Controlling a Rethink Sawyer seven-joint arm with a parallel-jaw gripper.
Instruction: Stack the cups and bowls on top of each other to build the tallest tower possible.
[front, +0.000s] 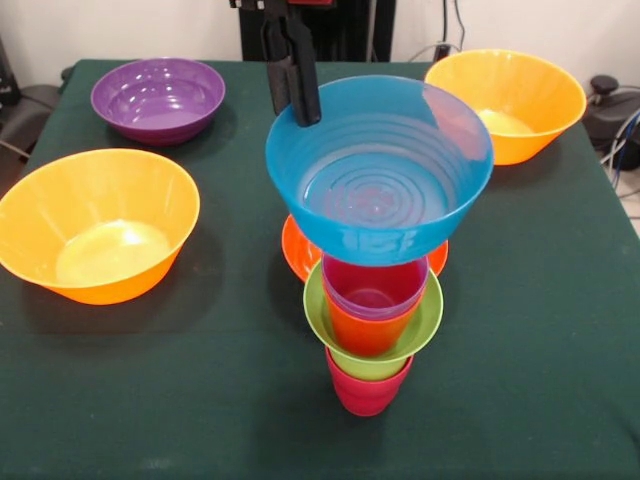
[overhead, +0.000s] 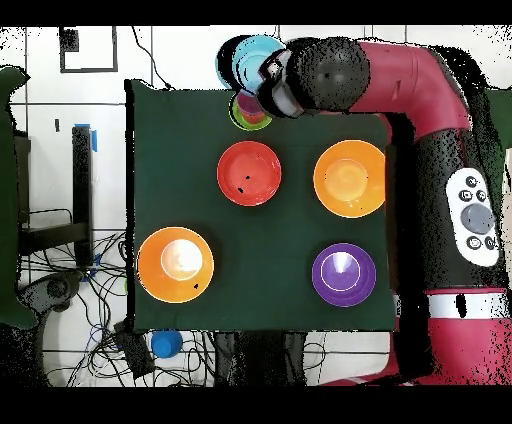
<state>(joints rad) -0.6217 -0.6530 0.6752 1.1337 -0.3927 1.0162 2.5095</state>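
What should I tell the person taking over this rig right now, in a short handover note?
Tool: shut on the blue bowl's far rim, bowl at the tower's top.
Tower, near table edge: crimson cup, lime green bowl, orange-red cup, purple cup.
Loose: red-orange bowl mid-table, two orange bowls, purple bowl.
Done: four pieces stacked.
Left: release the blue bowl, add the rest.

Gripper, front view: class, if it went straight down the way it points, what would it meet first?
The gripper already sits at the blue bowl's far rim; going on down, it would probably press that bowl, though depth is unclear.
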